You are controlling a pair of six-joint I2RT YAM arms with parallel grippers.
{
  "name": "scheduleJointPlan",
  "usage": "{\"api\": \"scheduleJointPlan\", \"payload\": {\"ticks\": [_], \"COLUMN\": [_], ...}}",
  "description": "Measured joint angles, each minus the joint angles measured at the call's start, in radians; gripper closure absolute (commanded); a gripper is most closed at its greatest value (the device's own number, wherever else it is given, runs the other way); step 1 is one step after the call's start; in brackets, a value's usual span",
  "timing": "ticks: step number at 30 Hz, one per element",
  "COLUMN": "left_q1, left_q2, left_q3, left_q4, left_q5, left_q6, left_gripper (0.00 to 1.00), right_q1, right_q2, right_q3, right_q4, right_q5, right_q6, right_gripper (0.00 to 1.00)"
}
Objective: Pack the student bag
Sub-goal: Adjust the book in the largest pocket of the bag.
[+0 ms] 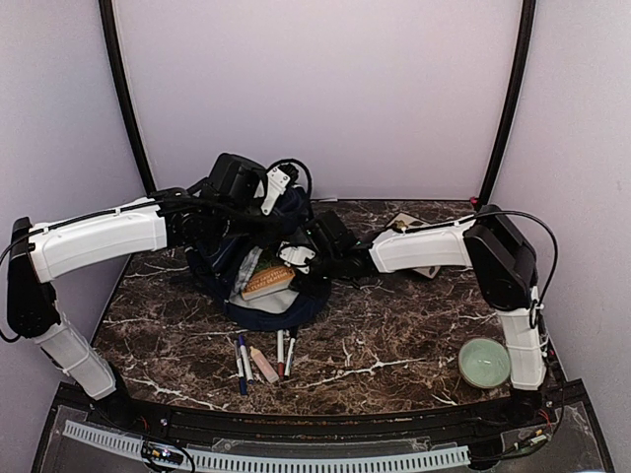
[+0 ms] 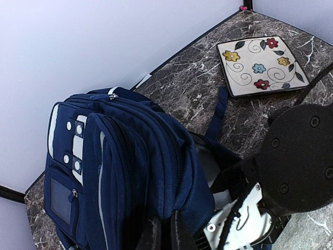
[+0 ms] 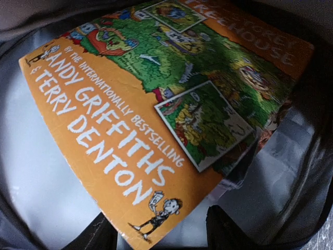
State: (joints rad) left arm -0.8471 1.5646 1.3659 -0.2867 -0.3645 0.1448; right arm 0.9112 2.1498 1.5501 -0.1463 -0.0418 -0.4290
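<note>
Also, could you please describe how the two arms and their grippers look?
Both the left arm and the right arm have boxy white shells between black joints, with thin black cables running alongside. The left gripper shows dark, matte fingers. The right gripper likewise has black fingers, on a white body with a round, black, screw-studded housing.

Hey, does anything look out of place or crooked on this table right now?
The orange book lies slanted in the student bag's open mouth, seemingly not tucked fully in. The flowered plate at the back and the green bowl at front right look odd among school things.
</note>
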Motion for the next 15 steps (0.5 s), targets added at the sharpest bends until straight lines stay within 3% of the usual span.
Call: {"api": "scheduleJointPlan", "payload": {"ticks": [8, 15], "left_q1": [0.000, 0.000], "left_q2": [0.000, -0.009], "left_q3": [-0.003, -0.014], "left_q4": [0.001, 0.001], "left_q5": [0.037, 0.046], "left_q6": [0.002, 0.001], "left_gripper": [1.00, 1.00], "right_q1": [-0.008, -0.021], "right_q2": [0.092, 0.134], "right_q3": [0.131, 0.181], "right_q4": [0.069, 0.072], "right_q5": [0.137, 0.142], "right_q6": [0.068, 0.111], "right_gripper": [0.42, 0.41]}}
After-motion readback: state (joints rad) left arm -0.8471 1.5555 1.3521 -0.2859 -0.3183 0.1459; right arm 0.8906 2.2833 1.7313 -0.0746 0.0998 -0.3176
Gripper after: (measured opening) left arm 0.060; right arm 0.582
